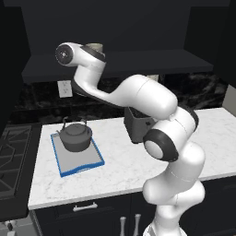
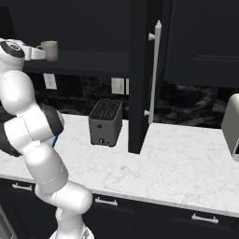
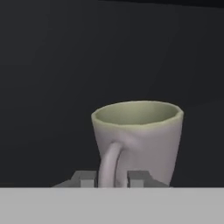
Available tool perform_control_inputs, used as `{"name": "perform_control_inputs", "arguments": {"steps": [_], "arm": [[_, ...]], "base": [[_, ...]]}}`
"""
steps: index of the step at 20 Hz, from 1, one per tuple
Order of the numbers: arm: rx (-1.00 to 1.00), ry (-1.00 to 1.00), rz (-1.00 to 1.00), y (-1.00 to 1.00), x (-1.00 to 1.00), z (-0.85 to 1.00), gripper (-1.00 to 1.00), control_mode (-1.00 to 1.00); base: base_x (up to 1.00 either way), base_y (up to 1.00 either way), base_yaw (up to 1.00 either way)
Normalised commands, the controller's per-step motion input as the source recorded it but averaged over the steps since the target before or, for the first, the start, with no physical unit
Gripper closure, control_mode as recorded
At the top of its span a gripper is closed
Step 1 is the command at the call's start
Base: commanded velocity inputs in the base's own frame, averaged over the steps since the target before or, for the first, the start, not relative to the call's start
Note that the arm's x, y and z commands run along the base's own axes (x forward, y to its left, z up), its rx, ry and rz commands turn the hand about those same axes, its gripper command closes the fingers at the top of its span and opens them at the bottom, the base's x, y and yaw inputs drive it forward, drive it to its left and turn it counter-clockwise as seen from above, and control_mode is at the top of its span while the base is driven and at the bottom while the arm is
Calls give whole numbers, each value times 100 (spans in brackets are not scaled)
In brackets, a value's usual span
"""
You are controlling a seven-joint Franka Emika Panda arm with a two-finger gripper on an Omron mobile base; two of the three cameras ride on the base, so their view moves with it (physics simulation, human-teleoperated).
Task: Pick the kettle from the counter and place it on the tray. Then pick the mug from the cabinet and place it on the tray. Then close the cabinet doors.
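Observation:
The beige-grey mug (image 3: 140,135) stands upright on the dark shelf of the open cabinet (image 1: 138,62), its loop handle facing my hand. My gripper (image 3: 112,179) is at the shelf, its two fingertips (image 3: 87,179) pressed close on either side of that handle, shut on it. From the right base view the mug (image 2: 50,50) shows just past the gripper (image 2: 41,52). On the left of the counter (image 1: 120,161), the dark grey kettle (image 1: 76,136) sits on the blue-rimmed tray (image 1: 83,168). One cabinet door (image 2: 140,70) stands swung open, edge-on, with its silver bar handle (image 2: 156,70).
A boxy dark toaster (image 2: 106,122) stands on the counter below the cabinet, partly behind my arm in the left base view. A stove (image 1: 14,152) lies left of the counter. A pale grey appliance (image 2: 231,126) sits at the far right.

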Motion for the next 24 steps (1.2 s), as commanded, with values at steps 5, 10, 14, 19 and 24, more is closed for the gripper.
{"name": "perform_control_inputs", "arguments": {"steps": [5,10,14,19,24], "arm": [[2,-1,0,-4,0,-3,100,-100],[0,0,0,0,0,-8,100,-100],[0,0,0,0,0,-10,100,-100],[0,0,0,-1,-2,-10,100,-100],[7,-1,-5,-21,-33,-26,100,-100]], "base": [[0,0,0],[0,0,0],[0,0,0],[0,0,0],[0,0,0]]}}
